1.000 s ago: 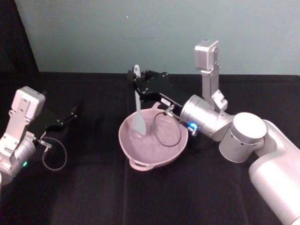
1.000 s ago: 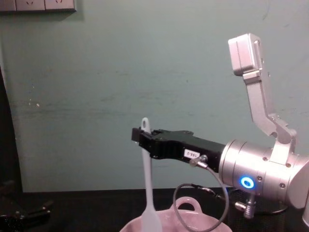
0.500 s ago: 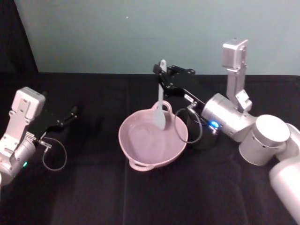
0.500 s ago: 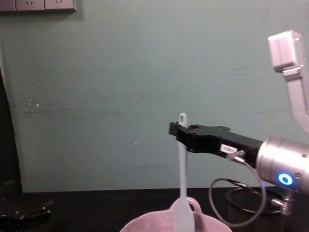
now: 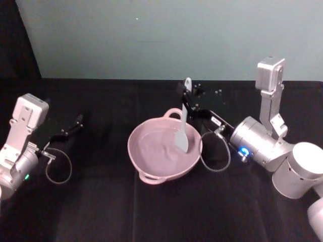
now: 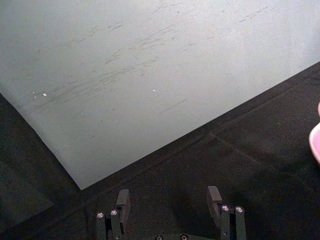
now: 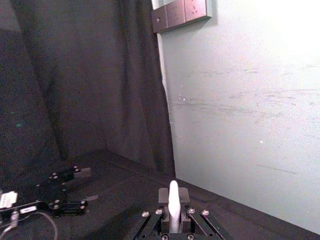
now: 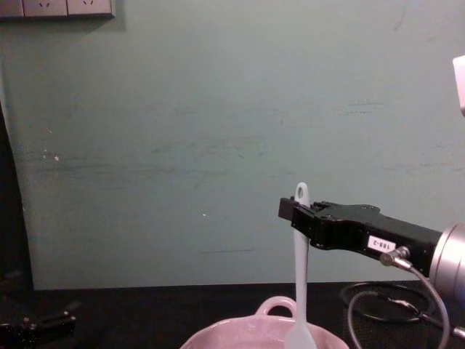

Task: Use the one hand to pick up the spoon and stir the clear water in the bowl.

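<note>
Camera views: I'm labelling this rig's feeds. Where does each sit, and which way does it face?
Head: high, looking down at the bowl, left claw and right claw.
Chest: low, facing the wall; right claw grips the spoon.
Left wrist: behind the open left claw, facing wall and table.
Right wrist: behind the right claw, facing wall and curtain.
Head and chest share bowl, spoon, right claw.

Black right end effector [image 8: 296, 213] is wearing a white label [image 8: 381, 243]; behind it, silver wrist [image 5: 256, 145] is glowing blue, cable [image 5: 202, 154] looping.
</note>
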